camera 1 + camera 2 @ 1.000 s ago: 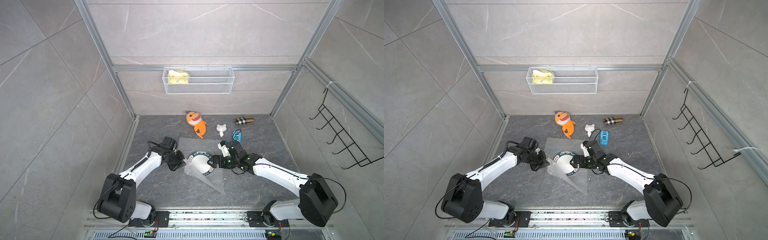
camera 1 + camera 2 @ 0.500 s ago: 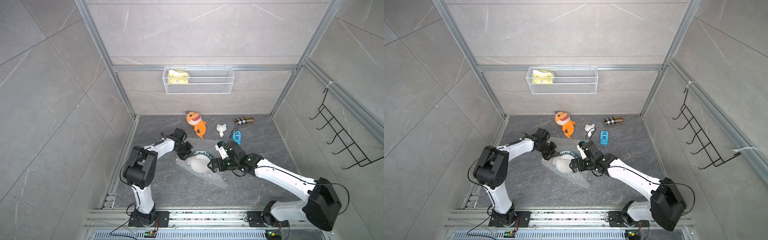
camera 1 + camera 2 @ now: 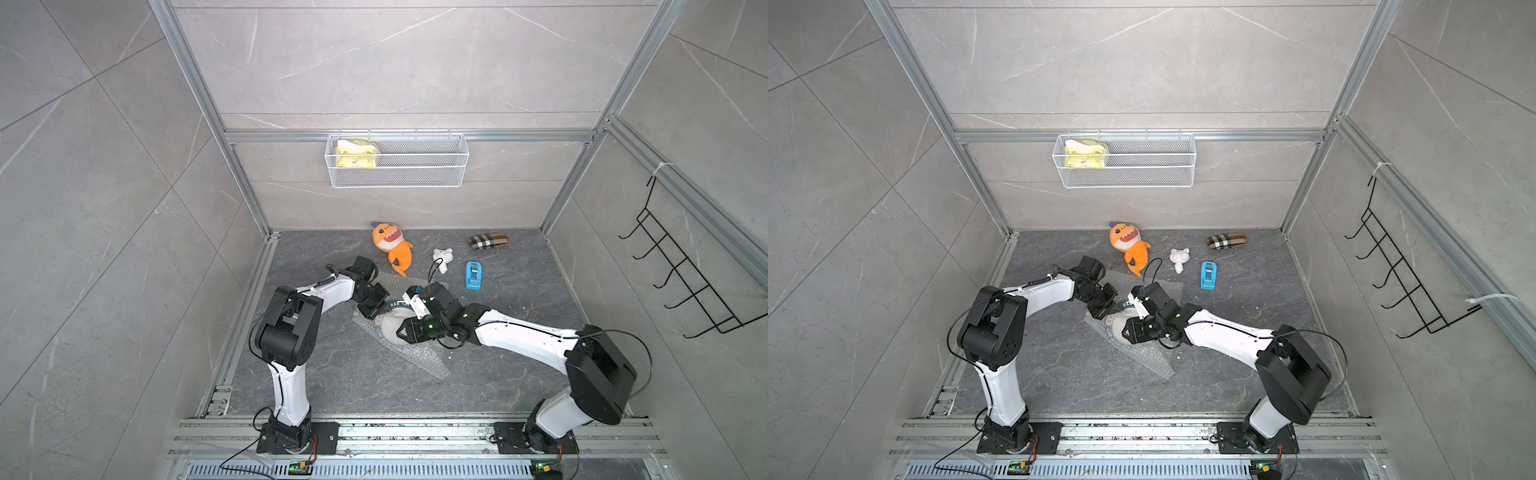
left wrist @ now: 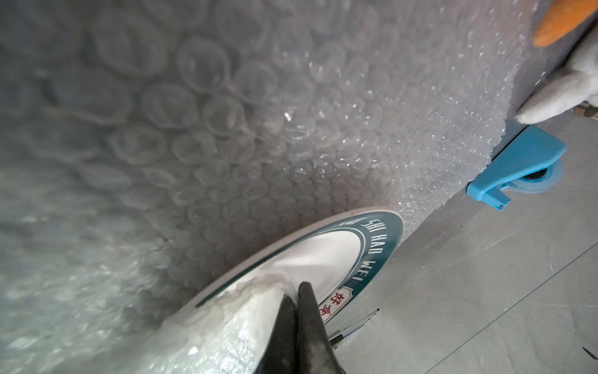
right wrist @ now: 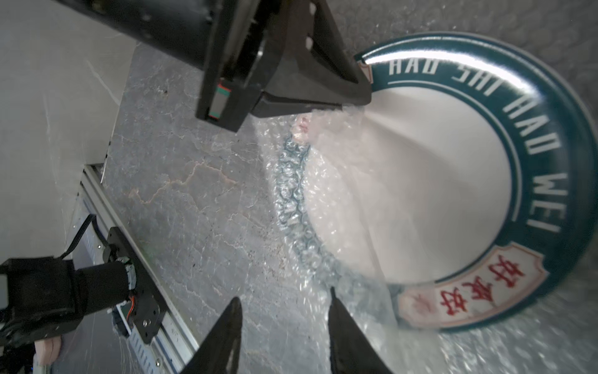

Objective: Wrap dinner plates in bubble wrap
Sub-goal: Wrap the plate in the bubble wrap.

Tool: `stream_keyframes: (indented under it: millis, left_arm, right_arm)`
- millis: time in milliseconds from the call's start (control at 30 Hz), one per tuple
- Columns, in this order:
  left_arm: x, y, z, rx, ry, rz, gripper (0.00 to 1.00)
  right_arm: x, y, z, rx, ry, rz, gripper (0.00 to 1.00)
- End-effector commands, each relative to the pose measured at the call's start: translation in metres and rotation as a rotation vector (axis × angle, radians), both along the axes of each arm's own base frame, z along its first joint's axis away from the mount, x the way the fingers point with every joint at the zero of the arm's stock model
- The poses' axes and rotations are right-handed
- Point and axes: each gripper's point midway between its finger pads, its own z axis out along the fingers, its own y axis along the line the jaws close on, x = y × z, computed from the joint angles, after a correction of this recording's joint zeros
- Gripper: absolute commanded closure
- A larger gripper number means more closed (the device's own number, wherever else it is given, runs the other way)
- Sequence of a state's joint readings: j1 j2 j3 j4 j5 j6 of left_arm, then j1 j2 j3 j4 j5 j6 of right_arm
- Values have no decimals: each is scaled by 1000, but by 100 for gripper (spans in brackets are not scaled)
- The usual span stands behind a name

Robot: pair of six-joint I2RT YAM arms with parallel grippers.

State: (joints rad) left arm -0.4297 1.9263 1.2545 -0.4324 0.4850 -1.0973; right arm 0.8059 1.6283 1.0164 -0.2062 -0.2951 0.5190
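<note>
On the dark tabletop (image 3: 316,374), between the two arms, the bubble wrap (image 3: 419,353) lies as a long crinkled sheet. The dinner plate (image 5: 437,181) rests on its rear part, with a flap of wrap drawn over part of the white centre. The left gripper (image 4: 299,291) has its fingers clenched on that flap, just above the plate. The right gripper (image 5: 284,296) is moving quickly above the plate's near side, fingers parted about the wrap's edge and grasping nothing that I can see.

The fold should go best if the right fingers pinch film only, clear of the rim, with the left holding the flap taut and low so the plate cannot slide.

The sheet's long axis runs diagonally, from near an orange plush toy (image 3: 390,245) at the back toward the front on the right arm's side. The round plate has no long axis and faces up.
</note>
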Motion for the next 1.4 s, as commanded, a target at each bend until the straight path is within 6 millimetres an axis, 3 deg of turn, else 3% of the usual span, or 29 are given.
stream_keyframes:
  millis: [0,200,367,433,500,567,700,900,1167,1367]
  left_arm:
    - [9,-8,9,-24,-23,7,100]
    - [11,-17,21,-81,-48,-18,91]
    - [15,-22,34,-120,-84,-32,63]
    - [19,-21,45,-118,-123,-32,57]
    - [24,-18,56,-105,-164,-18,64]
    - [25,-16,67,-103,-198,-7,82]
    - [18,-19,68,-132,-186,-20,100]
    - [-2,-33,42,-130,-113,-72,100]
    - [-13,-30,-4,-77,-41,-94,100]
    - [-21,-22,-23,-31,-20,-96,100]
  right_arm:
    - [21,6,-13,7,-20,-69,57]
    - [37,-13,-62,-53,63,-179,73]
    - [35,-23,-79,-95,100,-201,77]
    - [33,-25,-84,-107,115,-208,78]
    - [33,-28,-89,-123,129,-218,79]
    - [32,-33,-93,-144,139,-233,79]
    - [31,-36,-93,-150,139,-233,79]
    - [34,-34,-80,-134,121,-231,79]
    - [36,-34,-59,-111,93,-227,79]
    - [38,-34,-56,-103,98,-222,79]
